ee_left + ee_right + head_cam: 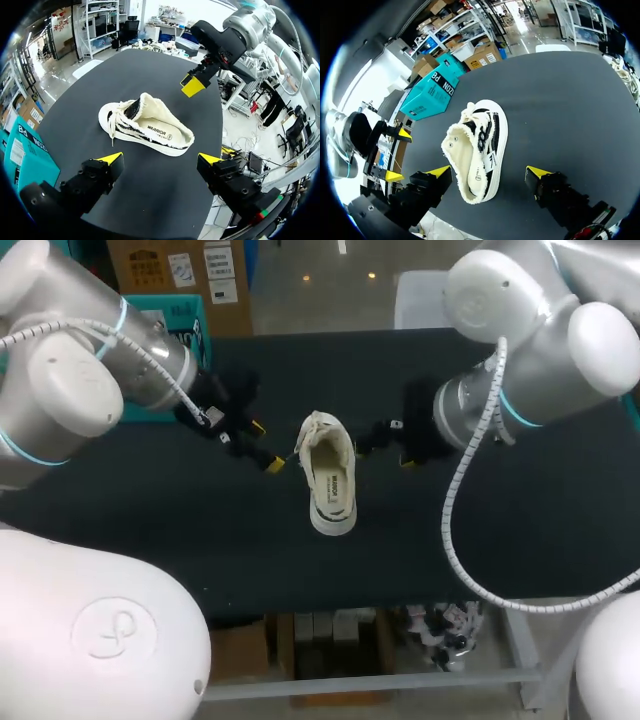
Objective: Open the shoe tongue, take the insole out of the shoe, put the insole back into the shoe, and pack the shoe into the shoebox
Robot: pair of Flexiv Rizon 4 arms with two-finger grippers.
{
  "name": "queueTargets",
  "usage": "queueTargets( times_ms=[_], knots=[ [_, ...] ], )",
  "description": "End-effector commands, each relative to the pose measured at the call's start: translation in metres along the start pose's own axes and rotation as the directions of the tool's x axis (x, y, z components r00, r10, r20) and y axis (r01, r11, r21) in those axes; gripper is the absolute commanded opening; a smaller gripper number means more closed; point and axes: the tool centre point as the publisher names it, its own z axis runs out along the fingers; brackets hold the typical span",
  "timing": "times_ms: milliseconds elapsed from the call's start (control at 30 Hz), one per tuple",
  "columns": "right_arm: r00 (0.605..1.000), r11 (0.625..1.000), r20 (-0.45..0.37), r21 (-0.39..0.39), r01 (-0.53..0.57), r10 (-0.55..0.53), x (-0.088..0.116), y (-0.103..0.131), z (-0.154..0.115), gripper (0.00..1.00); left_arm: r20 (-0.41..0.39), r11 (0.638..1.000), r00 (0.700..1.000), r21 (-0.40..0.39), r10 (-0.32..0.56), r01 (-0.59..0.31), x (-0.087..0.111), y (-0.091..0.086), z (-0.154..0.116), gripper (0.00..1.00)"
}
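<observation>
The shoe [330,475] is a cream low-top with a frayed collar, a black-striped sole and loose laces. It stands upright mid-table, toe toward 12 o'clock, its printed insole [336,486] showing inside. On the black table [150,530], the left gripper [266,446] at the shoe's 9 o'clock and the right gripper [385,452] at 3 o'clock both gape wide, holding nothing; a teal shoebox [432,92] sits at 10 o'clock.

cream shoe [330,478], black table [170,535], teal shoebox [429,93]
</observation>
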Motion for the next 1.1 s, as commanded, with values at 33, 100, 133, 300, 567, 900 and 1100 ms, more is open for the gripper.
queueTargets(
  times_ms=[33,100,133,300,567,900,1100],
  knots=[
    [0.987,0.704,-0.160,0.701,0.119,-0.008,-0.025,0.009,-0.002,1.00,0.014,1.000,1.000,-0.023,0.006,-0.006,-0.005,-0.002,0.009,1.00],
    [0.987,0.704,-0.160,0.701,0.119,-0.008,-0.025,0.009,-0.002,1.00,0.014,1.000,1.000,-0.023,0.006,-0.006,-0.005,-0.002,0.009,1.00],
    [0.987,0.704,-0.160,0.701,0.119,-0.008,-0.025,0.009,-0.002,1.00,0.014,1.000,1.000,-0.023,0.006,-0.006,-0.005,-0.002,0.009,1.00],
    [0.987,0.704,-0.160,0.701,0.119,-0.008,-0.025,0.009,-0.002,1.00,0.014,1.000,1.000,-0.023,0.006,-0.006,-0.005,-0.002,0.009,1.00],
    [0.963,0.672,-0.240,0.694,0.258,-0.121,-0.048,0.016,-0.004,1.00,0.003,0.988,0.990,-0.060,-0.140,0.140,-0.001,-0.010,0.028,1.00],
    [0.878,0.678,-0.332,0.559,0.477,-0.344,-0.073,0.025,-0.013,1.00,0.043,0.936,0.943,-0.113,-0.330,0.333,0.005,-0.014,0.049,1.00],
    [0.897,0.725,-0.298,0.530,0.439,-0.326,-0.070,0.026,-0.013,1.00,0.079,0.920,0.928,-0.119,-0.365,0.372,0.000,-0.017,0.057,1.00]
  ],
)
